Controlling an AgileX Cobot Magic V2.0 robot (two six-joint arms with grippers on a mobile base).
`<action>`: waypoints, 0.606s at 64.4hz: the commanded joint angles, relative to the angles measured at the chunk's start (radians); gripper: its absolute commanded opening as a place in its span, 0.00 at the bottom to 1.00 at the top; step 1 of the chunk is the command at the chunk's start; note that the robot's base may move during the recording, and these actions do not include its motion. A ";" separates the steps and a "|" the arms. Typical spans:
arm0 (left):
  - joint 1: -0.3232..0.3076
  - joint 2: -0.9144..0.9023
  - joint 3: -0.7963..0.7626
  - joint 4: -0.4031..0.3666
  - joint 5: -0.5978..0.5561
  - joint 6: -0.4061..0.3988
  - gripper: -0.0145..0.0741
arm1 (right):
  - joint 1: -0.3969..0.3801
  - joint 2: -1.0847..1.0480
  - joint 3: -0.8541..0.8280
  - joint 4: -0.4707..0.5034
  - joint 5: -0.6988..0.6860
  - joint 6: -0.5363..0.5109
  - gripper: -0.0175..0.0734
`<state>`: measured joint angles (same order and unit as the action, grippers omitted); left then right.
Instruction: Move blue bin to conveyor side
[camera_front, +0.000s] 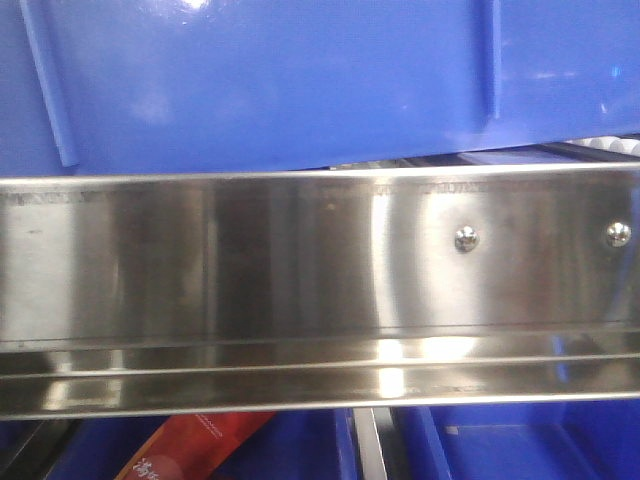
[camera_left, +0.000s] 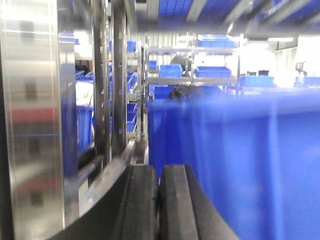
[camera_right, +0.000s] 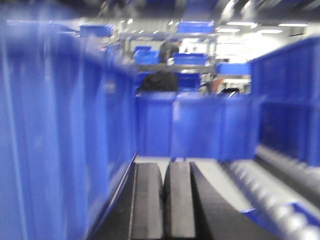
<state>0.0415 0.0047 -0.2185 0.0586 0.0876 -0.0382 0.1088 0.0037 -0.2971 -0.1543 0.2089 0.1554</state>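
Note:
The blue bin (camera_front: 300, 80) fills the top of the front view, its glossy wall with a vertical rib just behind a steel rail. In the left wrist view the blue bin (camera_left: 240, 165) stands as a tall wall to the right of my left gripper (camera_left: 158, 172), which is shut with nothing between its black pads. In the right wrist view the blue bin (camera_right: 60, 150) runs along the left of my right gripper (camera_right: 164, 170), also shut and empty. The roller conveyor is in view at the lower right of the right wrist view.
A polished steel rail (camera_front: 320, 290) with two screws crosses the front view. A steel frame post (camera_left: 35, 125) stands left of the left gripper. Other blue crates (camera_right: 200, 125) stand ahead and right, beside a row of rollers (camera_right: 280, 190). Shelves of crates fill the background.

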 joint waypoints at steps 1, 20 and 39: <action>-0.005 0.040 -0.127 0.009 0.159 0.002 0.17 | -0.006 0.052 -0.159 0.006 0.135 -0.005 0.09; -0.005 0.390 -0.513 0.007 0.350 0.009 0.17 | -0.006 0.457 -0.629 0.042 0.386 -0.005 0.09; -0.005 0.747 -0.820 -0.005 0.582 0.009 0.17 | -0.006 0.869 -0.982 0.063 0.721 -0.007 0.09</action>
<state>0.0415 0.6688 -0.9729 0.0646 0.6132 -0.0291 0.1088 0.7802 -1.2030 -0.1017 0.8341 0.1554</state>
